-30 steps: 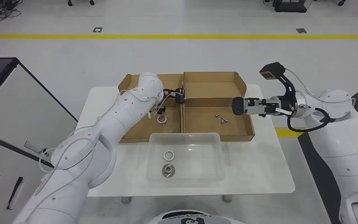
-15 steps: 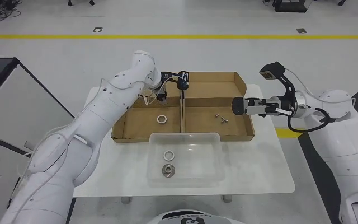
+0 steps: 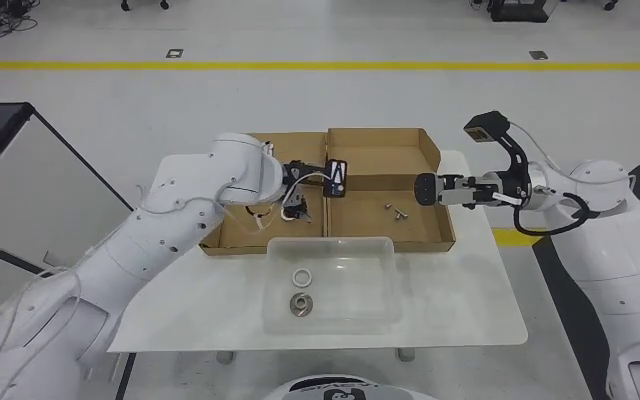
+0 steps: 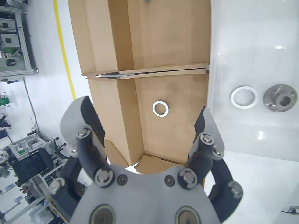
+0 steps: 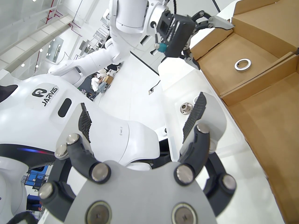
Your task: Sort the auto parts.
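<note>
Ring (image 4: 160,108) on left box (image 4: 184,94) floor, beyond spread fingers (image 4: 91,115) of left gripper (image 4: 144,105)

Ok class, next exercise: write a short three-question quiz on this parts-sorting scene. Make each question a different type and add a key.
1. True or false: the left end effector is shut on a part.
2. What lies in the clear bin? A: a spring and a nut. B: a white ring and a metal flange. C: three gears.
3. How many bolts lie in the cardboard box nearer the right end effector?
Key: 1 false, it is open and empty. 2 B. 3 three.
</note>
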{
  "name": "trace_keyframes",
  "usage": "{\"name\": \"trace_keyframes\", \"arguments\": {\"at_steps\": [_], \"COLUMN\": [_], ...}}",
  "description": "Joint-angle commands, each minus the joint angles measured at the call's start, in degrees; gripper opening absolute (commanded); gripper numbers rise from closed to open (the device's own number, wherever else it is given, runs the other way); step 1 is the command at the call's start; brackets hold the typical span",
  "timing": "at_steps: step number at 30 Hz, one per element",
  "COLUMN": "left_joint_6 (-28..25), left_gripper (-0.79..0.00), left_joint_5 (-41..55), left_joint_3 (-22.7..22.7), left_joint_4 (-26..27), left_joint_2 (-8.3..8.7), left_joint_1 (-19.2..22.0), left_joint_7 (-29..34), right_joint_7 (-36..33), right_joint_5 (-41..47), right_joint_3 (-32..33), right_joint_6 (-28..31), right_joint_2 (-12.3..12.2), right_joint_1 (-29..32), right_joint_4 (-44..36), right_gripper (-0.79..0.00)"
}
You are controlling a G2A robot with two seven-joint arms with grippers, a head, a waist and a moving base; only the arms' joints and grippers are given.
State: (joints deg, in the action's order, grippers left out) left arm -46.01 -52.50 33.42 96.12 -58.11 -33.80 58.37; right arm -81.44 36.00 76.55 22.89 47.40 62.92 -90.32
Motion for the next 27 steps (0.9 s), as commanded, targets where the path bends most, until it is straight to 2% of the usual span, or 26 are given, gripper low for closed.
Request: {"name": "trace_keyframes", "arguments": {"at_steps": [1, 2, 3, 4, 9, 12, 27], "left_joint_6": [2.8, 4.0, 5.2, 6.3, 9.1, 9.2, 9.0], "left_gripper": [-0.068, -0.265, -0.305, -0.292, 0.0, 0.0, 0.0], "left_joint_5": [5.9, 8.1, 10.2, 12.1, 21.6, 26.7, 26.7], "left_joint_3": [-2.1, -3.2, -4.3, -5.5, -9.2, -10.1, -10.5], "left_joint_4": [4.7, 6.4, 7.9, 9.3, 14.6, 16.4, 16.6], "left_joint_2": [2.77, 3.85, 4.89, 5.89, 9.9, 11.38, 11.31], "left_joint_1": [1.4, 2.1, 3.0, 4.0, 8.3, 9.8, 9.1], "left_joint_7": [2.8, 3.9, 5.1, 6.2, 9.1, 9.1, 8.6], "right_joint_7": [0.0, 0.0, 0.0, 0.0, 0.0, 0.0, 0.0], "right_joint_5": [0.0, 0.0, 0.0, 0.0, 0.0, 0.0, 0.0], "right_joint_3": [0.0, 0.0, 0.0, 0.0, 0.0, 0.0, 0.0], "right_joint_6": [0.0, 0.0, 0.0, 0.0, 0.0, 0.0, 0.0], "right_joint_2": [0.0, 0.0, 0.0, 0.0, 0.0, 0.0, 0.0], "right_joint_1": [0.0, 0.0, 0.0, 0.0, 0.0, 0.0, 0.0], "right_joint_4": [0.0, 0.0, 0.0, 0.0, 0.0, 0.0, 0.0], "right_gripper": [0.0, 0.0, 0.0, 0.0, 0.0, 0.0, 0.0]}}
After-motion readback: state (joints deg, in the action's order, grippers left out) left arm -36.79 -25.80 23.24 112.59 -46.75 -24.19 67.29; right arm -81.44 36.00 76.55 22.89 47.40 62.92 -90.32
